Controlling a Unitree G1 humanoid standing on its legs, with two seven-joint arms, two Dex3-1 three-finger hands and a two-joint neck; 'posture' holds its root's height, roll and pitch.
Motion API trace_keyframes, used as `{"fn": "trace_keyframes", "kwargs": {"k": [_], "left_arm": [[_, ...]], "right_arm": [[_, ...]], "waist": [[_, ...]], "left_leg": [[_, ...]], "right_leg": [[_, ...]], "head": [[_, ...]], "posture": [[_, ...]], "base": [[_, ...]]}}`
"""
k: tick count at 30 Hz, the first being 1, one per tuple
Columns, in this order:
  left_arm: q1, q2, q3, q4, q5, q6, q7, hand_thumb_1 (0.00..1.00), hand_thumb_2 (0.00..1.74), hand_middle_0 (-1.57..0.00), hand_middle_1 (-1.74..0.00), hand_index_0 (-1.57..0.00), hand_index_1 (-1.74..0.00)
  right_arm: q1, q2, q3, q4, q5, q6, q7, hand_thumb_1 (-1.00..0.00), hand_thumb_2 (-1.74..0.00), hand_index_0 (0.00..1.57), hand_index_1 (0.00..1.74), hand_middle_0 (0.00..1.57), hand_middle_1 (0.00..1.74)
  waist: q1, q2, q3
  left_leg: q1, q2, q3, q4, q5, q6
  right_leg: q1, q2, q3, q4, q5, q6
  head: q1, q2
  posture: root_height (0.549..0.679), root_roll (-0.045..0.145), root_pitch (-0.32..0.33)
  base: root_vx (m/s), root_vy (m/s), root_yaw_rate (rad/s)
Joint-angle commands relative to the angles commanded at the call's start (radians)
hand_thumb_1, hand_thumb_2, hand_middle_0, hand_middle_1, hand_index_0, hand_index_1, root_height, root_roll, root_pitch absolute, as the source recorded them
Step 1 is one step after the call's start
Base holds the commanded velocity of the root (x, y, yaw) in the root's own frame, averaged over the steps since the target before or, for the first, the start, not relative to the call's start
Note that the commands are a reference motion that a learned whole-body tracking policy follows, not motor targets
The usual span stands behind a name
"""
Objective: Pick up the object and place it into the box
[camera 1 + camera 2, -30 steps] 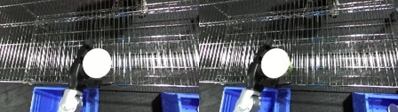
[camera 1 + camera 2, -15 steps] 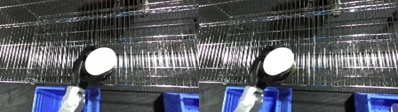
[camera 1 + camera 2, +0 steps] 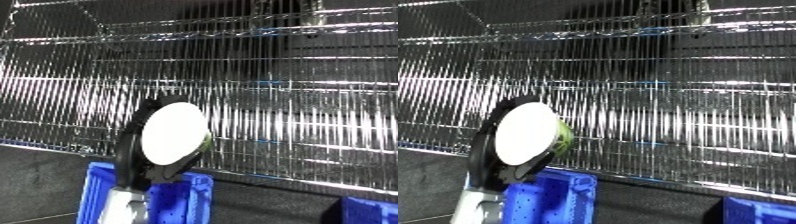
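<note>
Halfway there: object grabbed, not dropped yet

A white-and-green round object (image 3: 175,132) is clasped in the left hand's (image 3: 135,150) fingers, raised before the wire shelf (image 3: 284,75); the blue bin (image 3: 178,197) below is still waiting.

Left hand (image 3: 142,165) holds bowl (image 3: 174,133) above bin (image 3: 173,197) (wire shelves (image 3: 284,100) behind).

Blue bins (image 3: 182,197) stand before a wire shelf (image 3: 293,100).
</note>
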Motion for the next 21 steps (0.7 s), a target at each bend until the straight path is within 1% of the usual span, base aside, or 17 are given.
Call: {"fn": "trace_keyframes", "kwargs": {"k": [1, 2, 3, 6, 7, 8, 10, 11, 13, 15, 16, 18, 19, 21], "left_arm": [[0.030, 0.004, 0.013, -0.035, 0.011, -0.002, -0.002, 0.80, 1.39, -1.26, -1.39, -1.26, -1.39], [0.089, 0.015, 0.036, -0.091, 0.040, 0.002, -0.009, 0.80, 1.39, -1.26, -1.39, -1.26, -1.39], [0.089, 0.015, 0.036, -0.091, 0.040, 0.002, -0.009, 0.80, 1.39, -1.26, -1.39, -1.26, -1.39], [0.171, 0.032, 0.069, -0.134, 0.076, -0.001, -0.012, 0.80, 1.39, -1.26, -1.39, -1.26, -1.39], [0.197, 0.038, 0.082, -0.138, 0.081, -0.007, -0.007, 0.80, 1.39, -1.26, -1.39, -1.26, -1.39], [0.221, 0.045, 0.096, -0.137, 0.083, -0.014, 0.004, 0.80, 1.39, -1.26, -1.39, -1.26, -1.39], [0.269, 0.057, 0.126, -0.126, 0.083, -0.025, 0.045, 0.80, 1.39, -1.26, -1.39, -1.26, -1.39], [0.290, 0.062, 0.140, -0.110, 0.078, -0.030, 0.070, 0.80, 1.39, -1.26, -1.39, -1.26, -1.39], [0.331, 0.062, 0.163, -0.056, 0.056, -0.049, 0.112, 0.80, 1.39, -1.26, -1.39, -1.26, -1.39], [0.368, 0.044, 0.175, 0.025, 0.028, -0.082, 0.124, 0.80, 1.39, -1.26, -1.39, -1.26, -1.39], [0.383, 0.028, 0.175, 0.067, 0.019, -0.099, 0.124, 0.80, 1.39, -1.26, -1.39, -1.26, -1.39], [0.401, -0.007, 0.171, 0.142, 0.009, -0.123, 0.121, 0.80, 1.39, -1.26, -1.39, -1.26, -1.39], [0.403, -0.023, 0.169, 0.177, 0.003, -0.129, 0.121, 0.80, 1.39, -1.26, -1.39, -1.26, -1.39], [0.401, -0.050, 0.170, 0.247, -0.030, -0.132, 0.112, 0.80, 1.39, -1.26, -1.39, -1.26, -1.39]], "right_arm": [[0.008, 0.001, -0.009, 0.006, 0.007, -0.005, 0.003, 0.00, 0.00, 0.00, 0.00, 0.00, 0.00], [0.018, 0.004, -0.026, 0.019, 0.016, -0.006, 0.009, 0.00, 0.00, 0.00, 0.00, 0.00, 0.00], [0.018, 0.004, -0.026, 0.019, 0.016, -0.006, 0.009, 0.00, 0.00, 0.00, 0.00, 0.00, 0.00], [0.026, 0.004, -0.045, 0.039, 0.027, -0.002, 0.017, 0.00, 0.00, 0.00, 0.00, 0.00, 0.00], [0.028, 0.001, -0.051, 0.045, 0.030, 0.000, 0.020, 0.00, 0.00, 0.00, 0.00, 0.00, 0.00], [0.031, -0.001, -0.058, 0.050, 0.034, 0.002, 0.024, 0.00, 0.00, 0.00, 0.00, 0.00, 0.00], [0.038, -0.006, -0.070, 0.057, 0.041, 0.010, 0.029, 0.00, 0.00, 0.00, 0.00, 0.00, 0.00], [0.041, -0.006, -0.073, 0.059, 0.048, 0.016, 0.027, 0.00, 0.00, 0.00, 0.00, 0.00, 0.00], [0.050, -0.001, -0.083, 0.065, 0.072, 0.029, 0.016, 0.00, 0.00, 0.00, 0.00, 0.00, 0.00], [0.060, 0.004, -0.103, 0.079, 0.096, 0.037, 0.008, 0.00, 0.00, 0.00, 0.00, 0.00, 0.00], [0.065, 0.006, -0.116, 0.089, 0.104, 0.039, 0.010, 0.00, 0.00, 0.00, 0.00, 0.00, 0.00], [0.072, 0.004, -0.134, 0.107, 0.108, 0.043, 0.022, 0.00, 0.00, 0.00, 0.00, 0.00, 0.00], [0.075, 0.003, -0.137, 0.114, 0.108, 0.046, 0.027, 0.00, 0.00, 0.00, 0.00, 0.00, 0.00], [0.082, -0.001, -0.137, 0.126, 0.105, 0.053, 0.037, 0.00, 0.00, 0.00, 0.00, 0.00, 0.00]], "waist": [[0.011, 0.003, 0.000], [0.032, 0.008, 0.000], [0.032, 0.008, 0.000], [0.061, 0.014, 0.000], [0.069, 0.016, 0.000], [0.076, 0.018, 0.000], [0.090, 0.020, 0.000], [0.097, 0.019, 0.000], [0.109, 0.019, 0.000], [0.117, 0.020, 0.000], [0.119, 0.021, 0.000], [0.122, 0.018, 0.000], [0.122, 0.014, 0.000], [0.122, 0.007, 0.000]], "left_leg": [[0.001, -0.005, -0.004, -0.002, 0.000, 0.0007], [0.003, -0.014, -0.012, -0.009, 0.004, 0.0011], [0.003, -0.014, -0.012, -0.009, 0.004, 0.0011], [0.009, -0.023, -0.023, -0.023, 0.013, -0.0005], [0.011, -0.026, -0.027, -0.028, 0.016, -0.0012], [0.014, -0.028, -0.030, -0.032, 0.018, -0.0016], [0.020, -0.033, -0.036, -0.043, 0.024, -0.0024], [0.026, -0.033, -0.040, -0.054, 0.030, -0.0038], [0.043, -0.033, -0.050, -0.079, 0.048, -0.0099], [0.064, -0.030, -0.060, -0.104, 0.066, -0.0177], [0.073, -0.030, -0.064, -0.112, 0.071, -0.0197], [0.087, -0.029, -0.068, -0.122, 0.076, -0.0195], [0.093, -0.028, -0.069, -0.128, 0.078, -0.0184], [0.104, -0.023, -0.069, -0.141, 0.082, -0.0177]], "right_leg": [[0.003, -0.0025, -0.006, 0.001, -0.002, -0.0007], [0.012, -0.0063, -0.018, 0.001, -0.007, -0.0029], [0.012, -0.0063, -0.018, 0.001, -0.007, -0.0029], [0.026, -0.0119, -0.036, 0.002, -0.016, -0.0078], [0.032, -0.0135, -0.041, 0.002, -0.019, -0.0097], [0.038, -0.0147, -0.045, 0.001, -0.022, -0.0110], [0.049, -0.0170, -0.053, -0.003, -0.024, -0.0116], [0.057, -0.0187, -0.057, -0.005, -0.027, -0.0118], [0.077, -0.0228, -0.065, -0.003, -0.035, -0.0126], [0.104, -0.0282, -0.072, -0.001, -0.048, -0.0161], [0.116, -0.0305, -0.074, -0.001, -0.052, -0.0182], [0.135, -0.0334, -0.078, -0.008, -0.057, -0.0228], [0.142, -0.0330, -0.080, -0.012, -0.057, -0.0251], [0.154, -0.0296, -0.082, -0.022, -0.059, -0.0294]], "head": [[0.018, -0.003], [0.043, -0.010], [0.043, -0.010], [0.053, -0.036], [0.050, -0.048], [0.044, -0.073], [0.015, -0.186], [-0.017, -0.292], [-0.064, -0.371], [-0.100, -0.391], [-0.132, -0.398], [-0.179, -0.416], [-0.212, -0.430], [-0.261, -0.437]], "posture": [[0.642, 0.030, 0.118], [0.643, 0.032, 0.117], [0.643, 0.032, 0.117], [0.644, 0.033, 0.114], [0.644, 0.034, 0.113], [0.644, 0.034, 0.112], [0.645, 0.035, 0.111], [0.646, 0.035, 0.109], [0.646, 0.035, 0.099], [0.646, 0.036, 0.085], [0.647, 0.037, 0.078], [0.648, 0.038, 0.070], [0.648, 0.039, 0.068], [0.649, 0.039, 0.065]], "base": [[0.005, -0.047, 0.256], [0.003, -0.040, 0.226], [0.003, -0.040, 0.226], [0.002, -0.018, 0.199], [0.001, 0.007, 0.180], [-0.002, 0.006, 0.187], [-0.014, -0.014, 0.227], [-0.014, -0.042, 0.247], [0.020, -0.027, 0.237], [0.072, 0.003, 0.217], [0.090, 0.025, 0.192], [0.065, 0.009, 0.161], [0.041, 0.000, 0.089], [0.033, 0.005, 0.040]]}}
